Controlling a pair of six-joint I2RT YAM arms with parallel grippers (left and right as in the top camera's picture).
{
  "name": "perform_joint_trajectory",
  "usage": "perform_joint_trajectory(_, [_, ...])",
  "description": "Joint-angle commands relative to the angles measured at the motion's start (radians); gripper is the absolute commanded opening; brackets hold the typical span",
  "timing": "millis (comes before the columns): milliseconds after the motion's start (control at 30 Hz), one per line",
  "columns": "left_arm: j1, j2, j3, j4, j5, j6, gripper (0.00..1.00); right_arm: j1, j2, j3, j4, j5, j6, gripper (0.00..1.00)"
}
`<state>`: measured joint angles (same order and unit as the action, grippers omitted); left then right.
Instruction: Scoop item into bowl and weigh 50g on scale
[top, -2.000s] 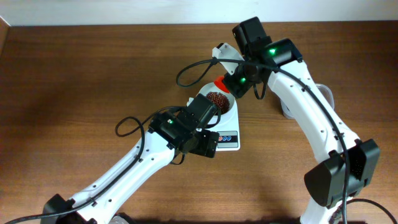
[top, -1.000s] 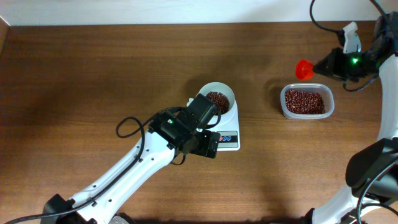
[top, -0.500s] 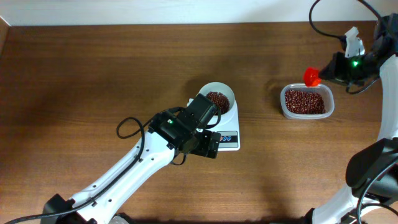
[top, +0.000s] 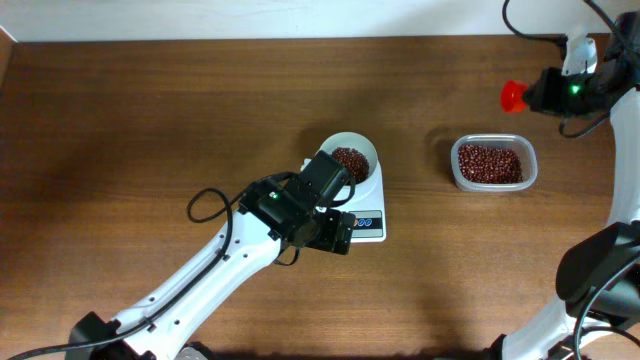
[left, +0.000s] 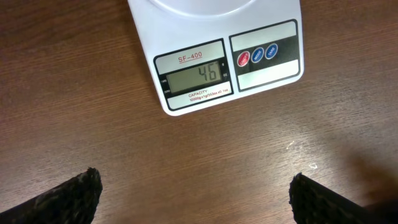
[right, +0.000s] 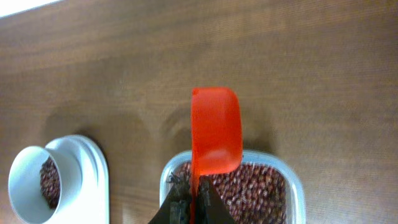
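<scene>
On the scale (left: 186, 31), reading 46: white bowl (top: 345, 138) part-filled with red-brown beans (top: 349, 160). Just in front of the scale, spread wide, empty: left claw (left: 199, 198). Far right of the scale, clamped on a red scoop (right: 215, 134): right claw (right: 189, 208).

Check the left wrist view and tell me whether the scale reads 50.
No, the display on the scale shows 46, short of 50.

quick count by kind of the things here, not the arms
containers of red-brown beans: 2 (small round white bowl, clear rectangular plastic tub)
flat white digital scale: 1
red plastic scoop: 1
total: 4
</scene>
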<state>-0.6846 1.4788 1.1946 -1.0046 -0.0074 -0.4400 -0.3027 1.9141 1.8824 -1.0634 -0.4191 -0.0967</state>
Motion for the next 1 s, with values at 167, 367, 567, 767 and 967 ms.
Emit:
perform_joint_trajectory(167, [-0.003, -0.008, -0.008, 0.001, 0.008, -0.016, 0.99, -0.005, -0.02, 0.018, 0.038, 0.009, 0.008, 0.04])
perform_joint_trajectory(367, [-0.003, -0.008, -0.007, 0.001, 0.008, -0.016, 0.99, -0.005, 0.01, 0.018, 0.004, 0.014, 0.024, 0.04])
perform_joint_trajectory(567, [-0.003, -0.008, -0.007, 0.001, 0.008, -0.016, 0.99, -0.004, 0.01, 0.017, -0.188, 0.128, 0.023, 0.04])
perform_joint_trajectory(767, [-0.003, -0.008, -0.007, 0.001, 0.008, -0.016, 0.99, -0.004, 0.011, -0.085, -0.22, 0.167, 0.023, 0.04])
perform_joint_trajectory(967, [-0.003, -0.008, -0.007, 0.001, 0.008, -0.016, 0.99, 0.002, 0.011, -0.245, -0.071, 0.169, 0.024, 0.04])
